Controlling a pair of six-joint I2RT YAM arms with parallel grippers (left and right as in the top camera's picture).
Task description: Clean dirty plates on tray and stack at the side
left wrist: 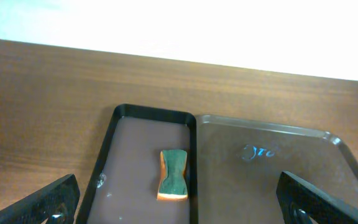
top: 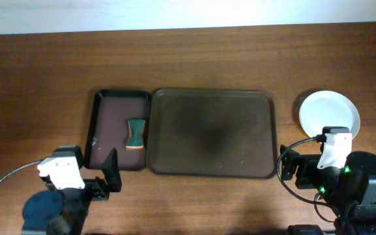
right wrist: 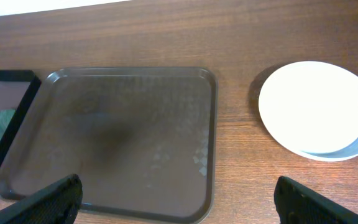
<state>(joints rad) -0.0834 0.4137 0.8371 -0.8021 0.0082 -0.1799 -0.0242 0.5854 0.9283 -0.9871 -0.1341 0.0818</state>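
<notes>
A wooden bench (top: 44, 65) carries two trays side by side. The large dark-brown tray (top: 240, 143) lies in the middle, long side across. Its surface shows a darker patch near the centre and faint pale specks. In the left wrist view a small pale-blue scrawl marks it near the far left corner.

Against its left edge lies a smaller, narrower small tray (top: 123, 93) with a black rim. A sponge (top: 136, 134) with a green face and an orange underside lies flat in it, close to the wall shared with the big tray.

The plates (top: 329, 112) are off the tray, on the bare bench to its right and apart from its rim. They form one white round pile. The top one is plain white, and in the right wrist view a second rim shows under its near edge. How many lie in the pile I cannot tell.

The left gripper (left wrist: 178, 186) hangs at the near edge of the bench in front of the small tray. Its jaws are spread wide with nothing between them, and its camera looks down over the sponge.

The right gripper (right wrist: 178, 182) hangs at the near right, just in front of the plates. Its jaws are likewise wide apart and grip nothing, one tip over the tray's near edge and the other over bare wood.
</notes>
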